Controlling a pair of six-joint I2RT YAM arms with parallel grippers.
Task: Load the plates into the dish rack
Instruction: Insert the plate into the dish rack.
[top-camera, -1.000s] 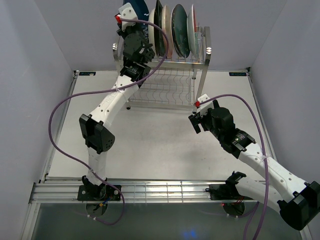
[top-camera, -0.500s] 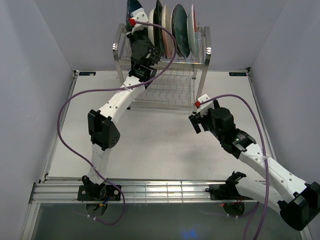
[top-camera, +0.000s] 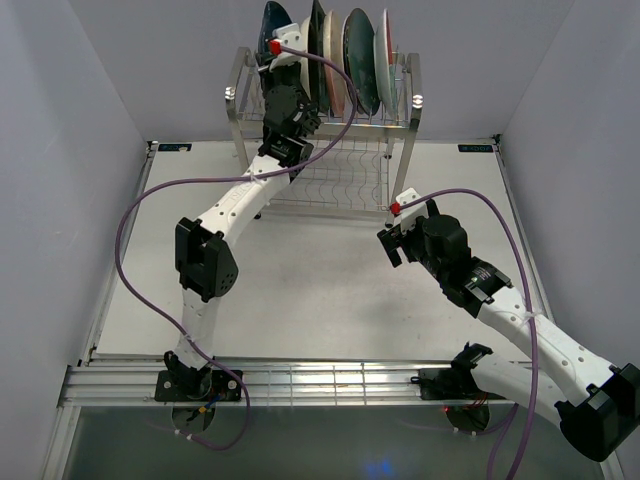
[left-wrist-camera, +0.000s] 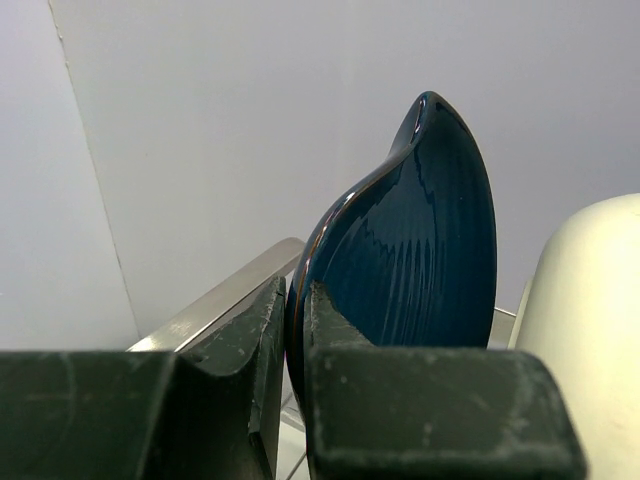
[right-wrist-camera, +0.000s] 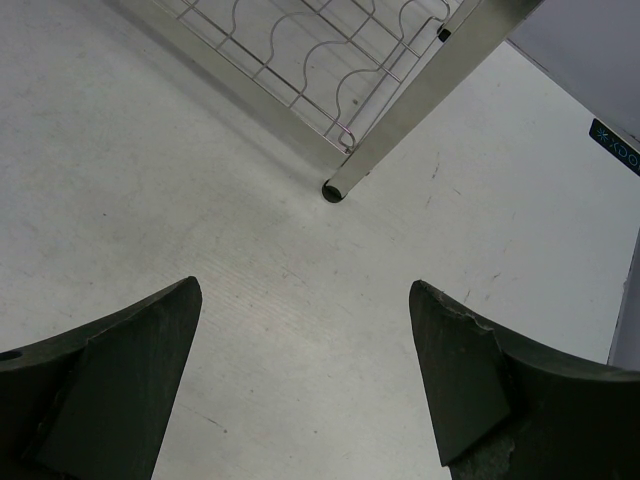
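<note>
I'm looking at 2 arms, the left arm (top-camera: 225, 215) and the right arm (top-camera: 530, 330), each with white link shells and black joint housings. A purple cable (top-camera: 130, 220) loops along each. A red-and-white block (top-camera: 400, 203) sits by each wrist. The left gripper (left-wrist-camera: 292, 330) has dark, matte, blocky fingers. The right gripper (right-wrist-camera: 305, 350) has 2 dark wedge-shaped fingers with scuffed edges.

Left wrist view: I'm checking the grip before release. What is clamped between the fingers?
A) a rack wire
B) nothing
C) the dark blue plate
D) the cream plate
C: the left gripper is shut on the rim of the dark blue plate, while the cream plate stands ungripped at the right edge.
</note>
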